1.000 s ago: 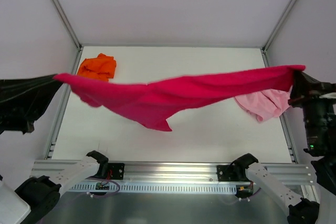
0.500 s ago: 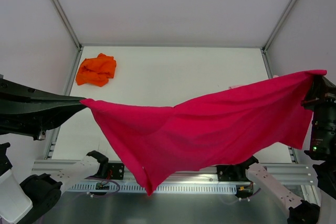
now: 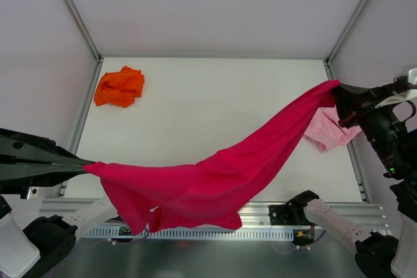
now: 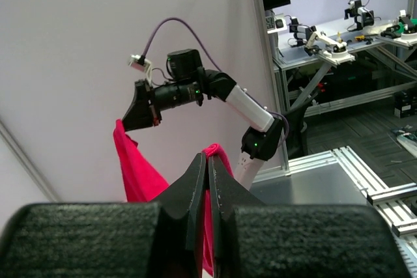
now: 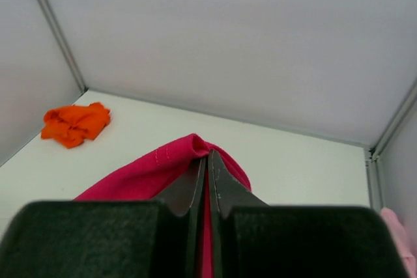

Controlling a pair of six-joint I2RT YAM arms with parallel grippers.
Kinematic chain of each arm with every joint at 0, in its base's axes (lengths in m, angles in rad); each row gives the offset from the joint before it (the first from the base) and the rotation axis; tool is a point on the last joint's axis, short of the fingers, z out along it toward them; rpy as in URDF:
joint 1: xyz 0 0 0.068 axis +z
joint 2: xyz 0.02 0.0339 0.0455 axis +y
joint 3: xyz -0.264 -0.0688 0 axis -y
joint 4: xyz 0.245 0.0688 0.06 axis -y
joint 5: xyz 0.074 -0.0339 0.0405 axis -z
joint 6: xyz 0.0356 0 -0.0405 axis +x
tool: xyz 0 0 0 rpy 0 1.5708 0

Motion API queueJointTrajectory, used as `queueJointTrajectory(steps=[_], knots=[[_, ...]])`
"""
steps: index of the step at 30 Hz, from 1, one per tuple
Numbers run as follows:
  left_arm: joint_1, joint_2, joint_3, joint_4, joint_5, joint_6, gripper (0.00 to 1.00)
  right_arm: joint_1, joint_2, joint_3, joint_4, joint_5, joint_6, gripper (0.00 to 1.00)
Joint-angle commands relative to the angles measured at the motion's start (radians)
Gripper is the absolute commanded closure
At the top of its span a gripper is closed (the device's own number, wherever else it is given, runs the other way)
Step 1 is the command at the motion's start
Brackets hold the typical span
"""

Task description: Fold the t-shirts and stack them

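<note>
The crimson red t-shirt [image 3: 215,174] hangs stretched in the air between both arms, sagging over the table's near edge. My left gripper [image 3: 86,165] is shut on its left corner at the near left; that pinched corner [image 4: 215,152] shows above the fingertips in the left wrist view. My right gripper [image 3: 336,86] is shut on the opposite corner at the right, the cloth [image 5: 171,161] bunched over its tips. The orange t-shirt [image 3: 120,86] lies crumpled at the far left of the table. The pale pink t-shirt [image 3: 328,129] lies crumpled at the right, partly behind the red one.
White table [image 3: 215,96] with metal frame posts at the back corners and white walls around. An aluminium rail [image 3: 260,216] with the arm bases runs along the near edge. The left wrist view looks toward the right arm [image 4: 195,92] and a lab beyond.
The left gripper moved toward the near side and the right gripper swung inward and toward the far side. The red t-shirt went from a wide raised spread to a slanting drape over the front edge, uncovering the pink t-shirt.
</note>
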Motion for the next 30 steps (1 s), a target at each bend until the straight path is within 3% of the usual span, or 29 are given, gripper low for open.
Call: queueJointTrajectory(steps=[1, 4, 8, 11, 17, 25, 30], knots=[[0.016, 0.011, 0.025, 0.054, 0.031, -0.034, 1.00, 0.001, -0.010, -0.013, 0.014, -0.109, 0.046, 0.99], [0.020, 0.017, 0.045, -0.036, -0.001, 0.018, 1.00, 0.001, -0.012, -0.012, -0.002, -0.085, 0.035, 0.99], [0.023, 0.050, 0.076, -0.232, -0.156, 0.165, 1.00, 0.001, -0.009, -0.026, -0.006, -0.033, 0.033, 0.99], [0.023, 0.063, 0.009, -0.314, -0.344, 0.236, 1.00, 0.001, -0.017, -0.024, 0.001, -0.014, 0.027, 0.99], [0.023, 0.114, -0.108, -0.392, -0.509, 0.294, 1.00, 0.001, -0.006, -0.061, -0.003, 0.004, 0.032, 0.99], [0.023, 0.200, -0.199, -0.443, -0.737, 0.360, 1.00, 0.001, 0.011, -0.262, 0.073, 0.075, 0.026, 0.99], [0.023, 0.264, -0.279, -0.425, -0.871, 0.379, 1.00, 0.001, 0.080, -0.423, 0.244, 0.168, -0.005, 0.99]])
